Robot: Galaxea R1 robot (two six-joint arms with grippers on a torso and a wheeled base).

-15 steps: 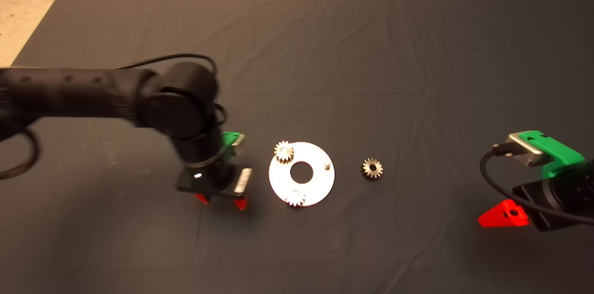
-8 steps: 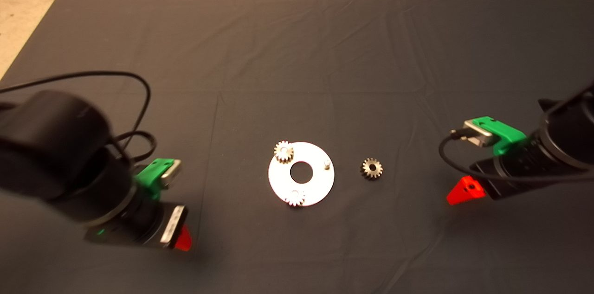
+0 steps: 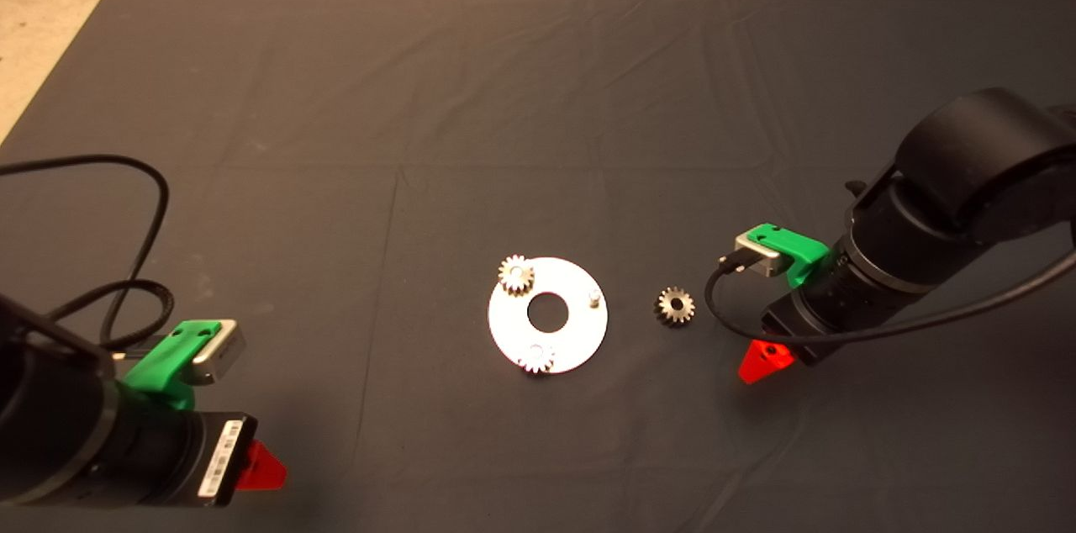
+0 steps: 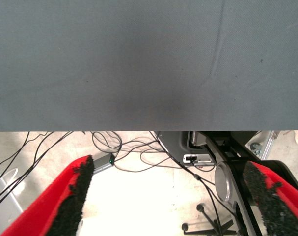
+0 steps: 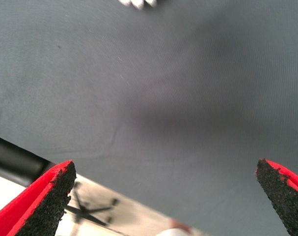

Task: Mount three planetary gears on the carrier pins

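— The right gripper (image 3: 767, 362), is it holding something?

— No. Its fingers (image 5: 43, 204) are spread wide with nothing between them, above the mat (image 3: 538, 96), near the loose gear (image 3: 674, 305).

— And the white disc (image 3: 547, 315)?

— It lies near the mat's middle, towards the near edge. Two gears (image 3: 516, 273) sit on its pins; one pin (image 3: 594, 296) is bare, on the side of the loose gear.

— The left gripper (image 3: 256, 467)?

— At the near left corner, partly open, holding nothing.
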